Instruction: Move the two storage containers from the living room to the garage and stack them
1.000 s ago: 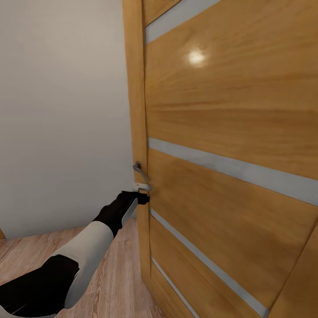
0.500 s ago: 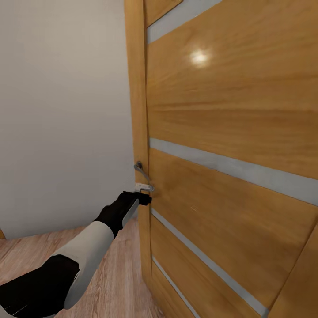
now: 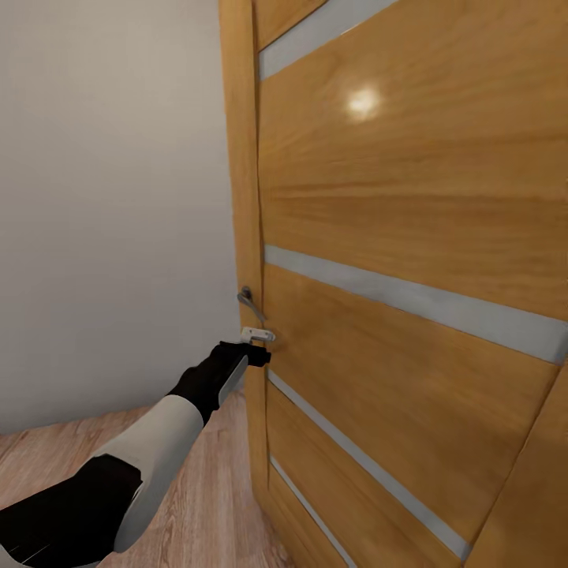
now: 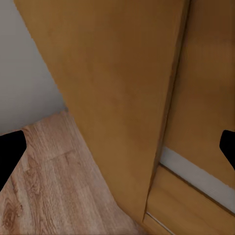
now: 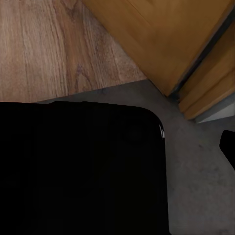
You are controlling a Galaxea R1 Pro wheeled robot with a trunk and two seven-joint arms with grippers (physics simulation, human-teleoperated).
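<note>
black end effector at the edge of a wooden door

black, the left end effector (image 3: 259, 356) sits against the free edge of the wooden door (image 3: 410, 237), just below the curved grey lever handle (image 3: 248, 301). in the left wrist view its two fingertips (image 4: 9, 154) stand far apart at opposite borders, so it is spread wide, with the door's edge between them and nothing pinched. behind it the left arm (image 3: 150, 450) runs back toward the camera, black at the wrist, white along the forearm, black again at the elbow.

the door is honey-coloured, crossed by slanting pale grey strips (image 3: 410, 300), with a bright spot of reflected light high on its face. beside it stands a plain pale wall (image 3: 110, 213), and beneath is the light wood-plank floor (image 3: 197, 505) of the living room.

in the right wrist view a fingertip of the right end effector (image 5: 228, 144) shows at one border; i cannot tell whether it is spread or pressed together. a large black shape (image 5: 81, 169) covers much of that view, and past it the plank floor meets a dark grey concrete floor (image 5: 196, 196) at the foot of a wooden frame (image 5: 161, 44).
</note>
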